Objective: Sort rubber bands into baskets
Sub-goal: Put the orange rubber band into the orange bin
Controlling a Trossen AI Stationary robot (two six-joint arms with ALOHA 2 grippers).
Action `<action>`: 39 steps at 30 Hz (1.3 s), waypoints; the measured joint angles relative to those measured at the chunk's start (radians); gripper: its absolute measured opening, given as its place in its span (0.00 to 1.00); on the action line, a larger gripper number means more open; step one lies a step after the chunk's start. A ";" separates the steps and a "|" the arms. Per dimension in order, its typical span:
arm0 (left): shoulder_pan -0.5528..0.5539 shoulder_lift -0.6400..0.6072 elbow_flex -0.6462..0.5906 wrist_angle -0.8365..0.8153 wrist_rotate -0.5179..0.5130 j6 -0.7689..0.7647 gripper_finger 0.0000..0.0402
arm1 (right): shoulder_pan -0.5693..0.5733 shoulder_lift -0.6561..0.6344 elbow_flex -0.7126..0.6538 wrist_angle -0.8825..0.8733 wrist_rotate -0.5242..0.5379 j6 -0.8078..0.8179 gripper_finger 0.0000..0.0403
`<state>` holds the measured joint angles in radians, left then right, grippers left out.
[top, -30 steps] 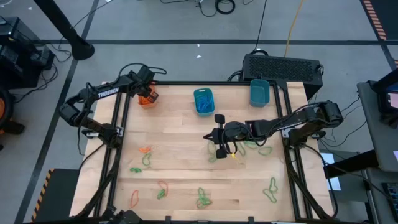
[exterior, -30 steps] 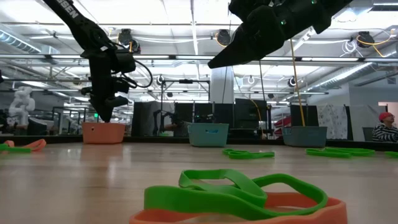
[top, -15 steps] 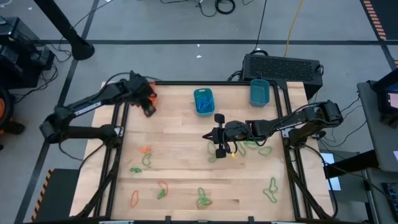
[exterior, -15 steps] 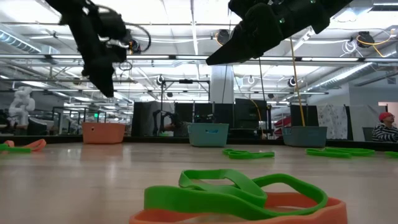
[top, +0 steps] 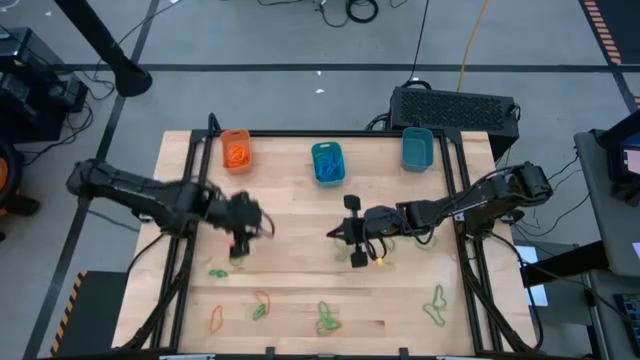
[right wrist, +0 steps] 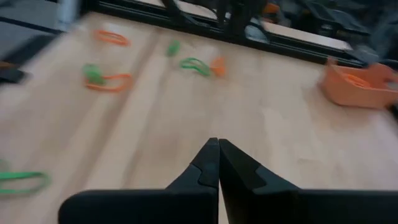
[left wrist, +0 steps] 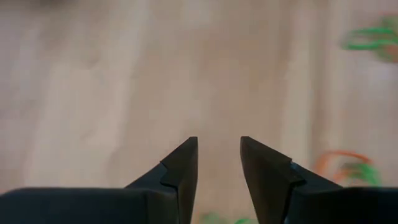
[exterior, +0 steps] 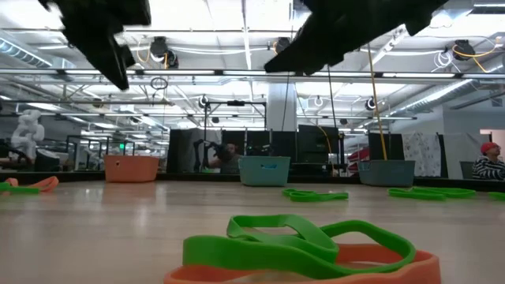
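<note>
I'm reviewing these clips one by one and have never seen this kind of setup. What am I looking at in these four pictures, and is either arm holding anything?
This is a robot with two dark arms at a wooden table, each ending in a two-finger pincer. One picture looks straight down from above. One sits at table height looking across into the room. The other two come from cameras on each arm's wrist.

Along the table's far edge stand three small baskets: an orange basket with orange bands in it, a middle teal basket with blue bands in it, and a right teal basket. Loose rubber bands, green and orange, lie scattered nearer the front.

The left pincer hovers over the table's left half, jaws apart, nothing between them. The right pincer is near the middle, jaws closed together, with no band seen in them.
</note>
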<state>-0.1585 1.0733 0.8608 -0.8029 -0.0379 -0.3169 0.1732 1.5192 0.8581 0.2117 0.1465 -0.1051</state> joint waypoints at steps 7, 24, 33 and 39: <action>-0.337 0.143 0.000 0.189 -0.052 -0.104 0.32 | 0.089 0.000 0.000 0.065 -0.071 0.026 0.00; -0.548 0.446 0.000 0.313 -0.023 -0.223 0.32 | 0.219 0.091 0.001 0.125 -0.068 0.125 0.00; -0.577 0.555 0.001 0.336 -0.022 -0.194 0.32 | 0.223 0.138 0.001 0.175 -0.066 0.131 0.00; -0.577 0.591 0.001 0.376 -0.019 -0.155 0.32 | 0.223 0.138 0.001 0.174 -0.068 0.139 0.00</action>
<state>-0.7357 1.6642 0.8616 -0.4270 -0.0566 -0.4719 0.3958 1.6569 0.8589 0.3855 0.0788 0.0338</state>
